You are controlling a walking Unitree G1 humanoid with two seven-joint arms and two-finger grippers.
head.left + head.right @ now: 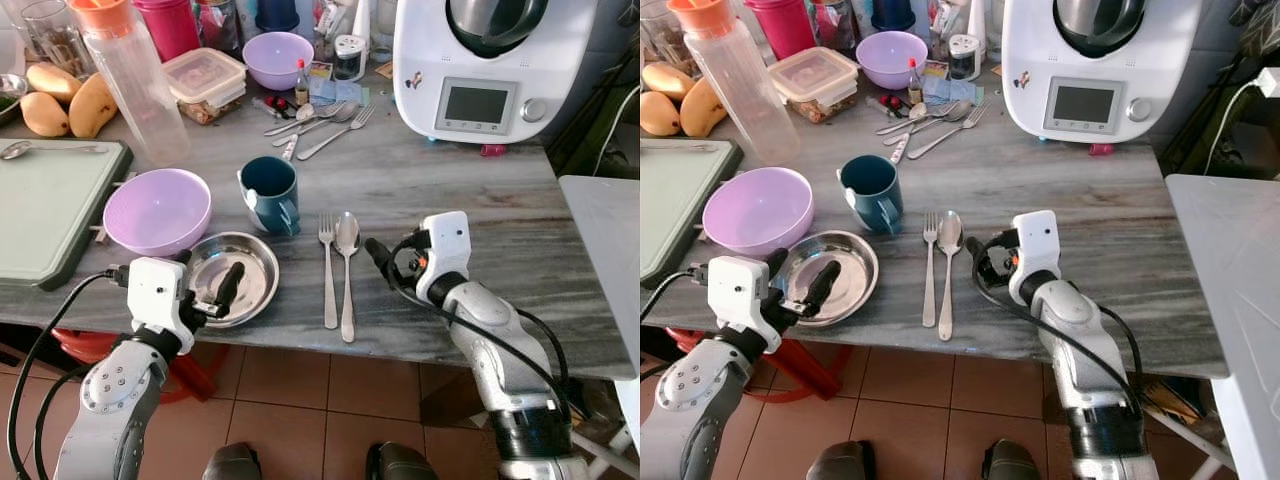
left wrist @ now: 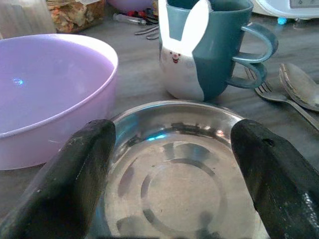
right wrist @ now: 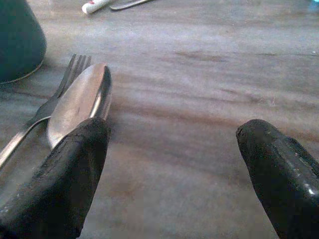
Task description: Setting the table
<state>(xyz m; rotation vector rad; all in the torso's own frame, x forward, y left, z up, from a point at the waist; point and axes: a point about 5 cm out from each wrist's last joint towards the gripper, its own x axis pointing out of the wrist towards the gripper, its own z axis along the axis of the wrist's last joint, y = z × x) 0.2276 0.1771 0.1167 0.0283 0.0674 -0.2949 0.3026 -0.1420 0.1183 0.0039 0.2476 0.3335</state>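
Setting looks nearly done at counter [image 1: 470, 200] front edge: plate [image 1: 255, 262], then fork [image 1: 328, 262] and spoon [image 1: 346, 262] beside it. Left gripper [image 1: 222, 292] fingers open over plate; right gripper [image 1: 383, 262] fingers open, empty, just beside spoon. Retract both straight back, don't nudge cutlery.

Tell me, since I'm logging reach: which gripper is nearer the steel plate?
Left. The left gripper hangs open right over the steel plate, its fingers spread left and right above it. The right gripper is open beyond the spoon and fork.
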